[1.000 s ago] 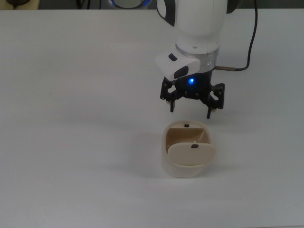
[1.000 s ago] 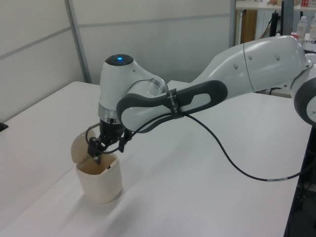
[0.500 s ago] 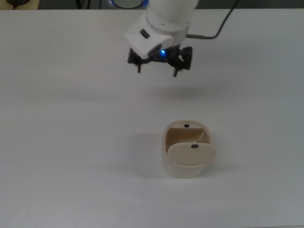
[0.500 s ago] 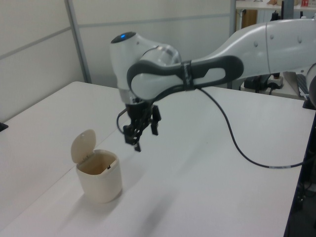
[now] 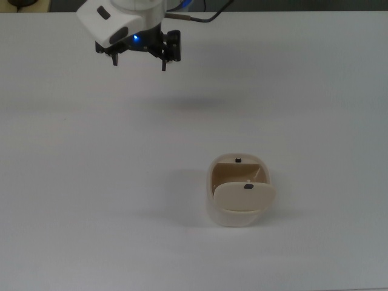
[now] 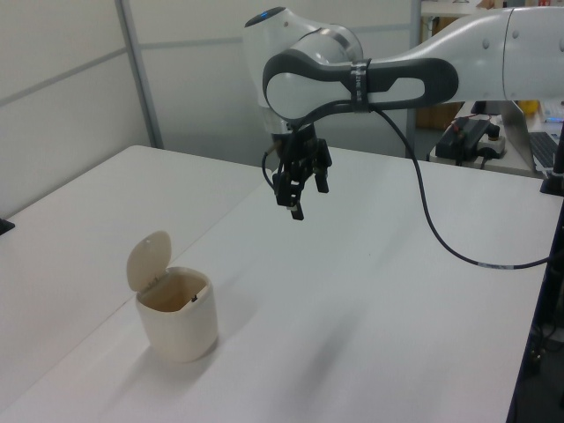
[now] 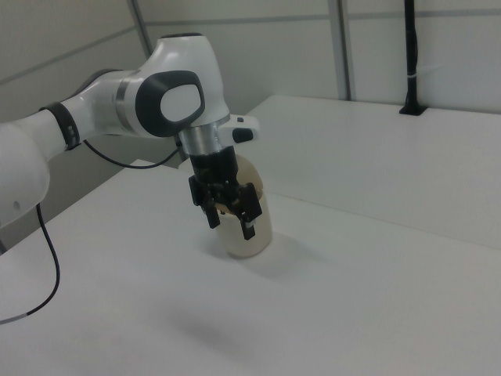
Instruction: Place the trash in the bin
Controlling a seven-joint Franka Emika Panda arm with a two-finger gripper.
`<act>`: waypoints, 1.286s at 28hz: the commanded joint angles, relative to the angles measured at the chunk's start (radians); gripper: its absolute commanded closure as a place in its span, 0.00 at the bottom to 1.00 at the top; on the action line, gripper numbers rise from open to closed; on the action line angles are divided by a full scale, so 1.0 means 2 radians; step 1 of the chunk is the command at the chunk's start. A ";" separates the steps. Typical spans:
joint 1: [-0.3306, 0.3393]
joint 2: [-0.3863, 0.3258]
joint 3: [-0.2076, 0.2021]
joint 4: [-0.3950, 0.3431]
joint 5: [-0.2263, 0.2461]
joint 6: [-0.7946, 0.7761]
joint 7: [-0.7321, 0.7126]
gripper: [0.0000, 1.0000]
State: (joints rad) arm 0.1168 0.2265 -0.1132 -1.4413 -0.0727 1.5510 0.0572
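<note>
Top view puts the gripper point(image 5: 139, 60) near the upper left of my screen, high over the white table point(image 5: 73, 182) and well apart from the bin point(image 5: 239, 215). Its two black fingers point(image 5: 163, 60) stand spread with a clear gap between them, and I see nothing held there. A blue light glows on the wrist just above them.

From the left view I read the same: the gripper point(image 6: 297, 185) hangs in the air off the white arm point(image 6: 423, 66), fingers pointing down, with a black cable point(image 6: 432, 225) looping away toward the left view's right. The bin point(image 6: 179, 322) stands upright on the table point(image 6: 370, 335) down at the left view's lower left, its round flap lid point(image 6: 147, 260) tipped up and back so the mouth is uncovered. A small black mark shows on the inner rim.

On the right view the gripper point(image 7: 229, 213) sits in front of the bin point(image 7: 254, 227), covering much of it.

I cannot find the trash on the table in any view, and I cannot tell from the tan interior of the bin whether it lies inside.
</note>
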 commanded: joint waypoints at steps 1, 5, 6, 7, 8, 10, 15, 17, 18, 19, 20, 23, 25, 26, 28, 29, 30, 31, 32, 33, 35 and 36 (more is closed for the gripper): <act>-0.003 -0.020 -0.006 -0.006 -0.001 -0.023 -0.025 0.00; -0.010 -0.021 -0.007 -0.005 0.000 -0.023 -0.027 0.00; -0.012 -0.021 -0.007 -0.005 0.000 -0.023 -0.027 0.00; -0.014 -0.021 -0.007 -0.005 0.000 -0.022 -0.027 0.00; -0.015 -0.021 -0.007 -0.005 0.000 -0.022 -0.028 0.00; -0.016 -0.020 -0.007 -0.005 0.000 -0.022 -0.028 0.00; -0.016 -0.020 -0.008 -0.005 -0.001 -0.021 -0.028 0.00; -0.016 -0.020 -0.008 -0.006 -0.004 -0.021 -0.028 0.00; -0.016 -0.020 -0.008 -0.006 -0.004 -0.021 -0.028 0.00; -0.016 -0.020 -0.008 -0.006 -0.004 -0.021 -0.028 0.00; -0.016 -0.020 -0.008 -0.006 -0.004 -0.021 -0.028 0.00; -0.017 -0.020 -0.008 -0.005 -0.004 -0.021 -0.028 0.00; -0.018 -0.020 -0.009 -0.005 -0.004 -0.021 -0.028 0.00; -0.018 -0.020 -0.009 -0.005 -0.004 -0.021 -0.028 0.00; -0.018 -0.020 -0.009 -0.005 -0.004 -0.021 -0.028 0.00; -0.018 -0.020 -0.009 -0.005 -0.005 -0.021 -0.028 0.00; -0.018 -0.020 -0.009 -0.005 -0.005 -0.021 -0.029 0.00; -0.018 -0.020 -0.009 -0.005 -0.005 -0.021 -0.031 0.00; -0.018 -0.020 -0.009 -0.005 -0.005 -0.021 -0.032 0.00; -0.018 -0.020 -0.009 -0.005 -0.004 -0.021 -0.034 0.00; -0.018 -0.020 -0.009 -0.005 -0.004 -0.022 -0.034 0.00; -0.018 -0.020 -0.009 -0.005 -0.004 -0.021 -0.034 0.00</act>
State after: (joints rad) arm 0.0786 0.1992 -0.1214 -1.4434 -0.0727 1.5265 0.0185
